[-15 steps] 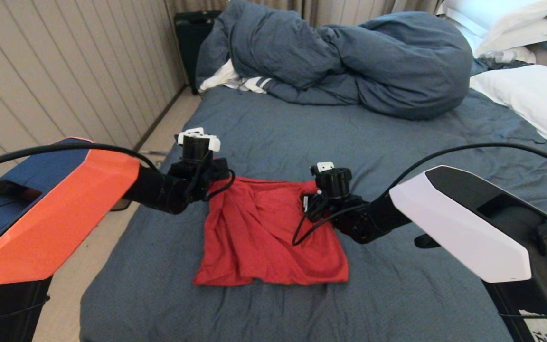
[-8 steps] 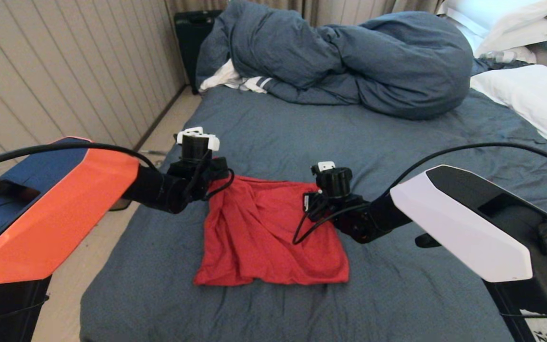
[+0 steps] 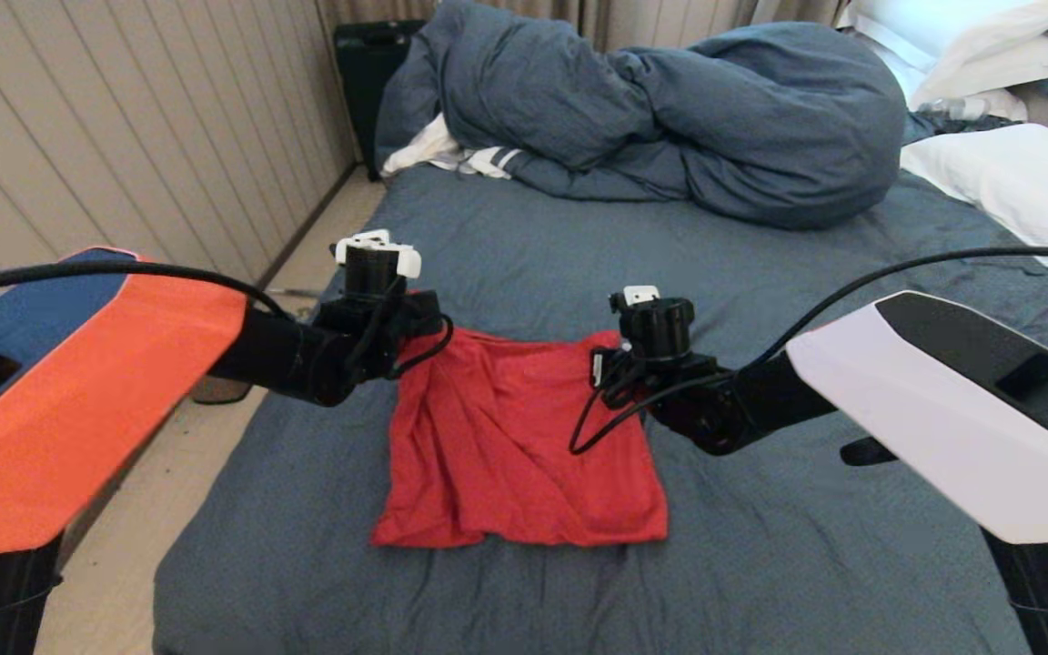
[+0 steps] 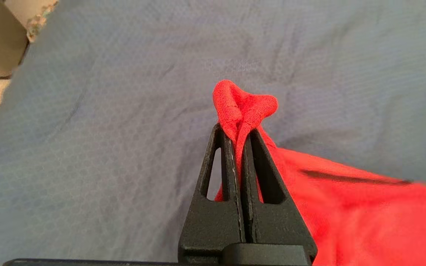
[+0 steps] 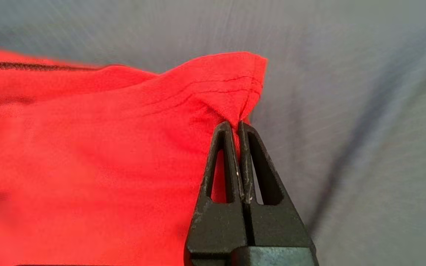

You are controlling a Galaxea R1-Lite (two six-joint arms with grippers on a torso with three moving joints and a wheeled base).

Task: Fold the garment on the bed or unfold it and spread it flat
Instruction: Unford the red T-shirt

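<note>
The red garment lies folded in the middle of the bed, plain red side up; its print and tag are hidden. My left gripper is shut on the garment's far left corner, which bunches out past the fingertips. My right gripper is shut on the far right corner. In the head view the left gripper and right gripper hold the far edge lifted off the sheet while the near edge rests on it.
A bunched dark blue duvet lies across the far end of the bed, with a white striped cloth under its left side. White pillows sit at the far right. The bed's left edge drops to the floor.
Both grippers have moved up a little, and the right one has shut on the garment's far right corner. The near edge has stayed put.
</note>
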